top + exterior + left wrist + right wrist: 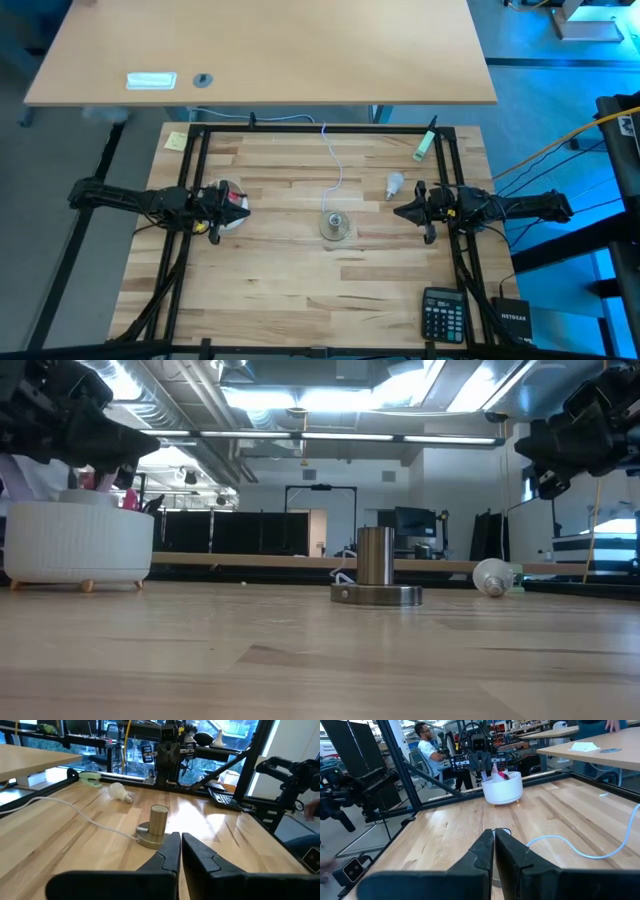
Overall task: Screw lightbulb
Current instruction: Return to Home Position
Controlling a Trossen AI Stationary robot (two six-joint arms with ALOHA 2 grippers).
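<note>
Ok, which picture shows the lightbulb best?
The left wrist view: the lightbulb lies on its side, white globe and grey base both clear. The high view shows it tiny, the low view shows it far off, and the right wrist view misses it.

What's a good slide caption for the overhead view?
Lightbulb lies on the table, out of the socket, with left gripper and right gripper shut at opposite sides.

Matt frosted lightbulb [118, 791], brushed metal socket [156, 827], smooth lightly glossy wooden table [75, 851]
</note>
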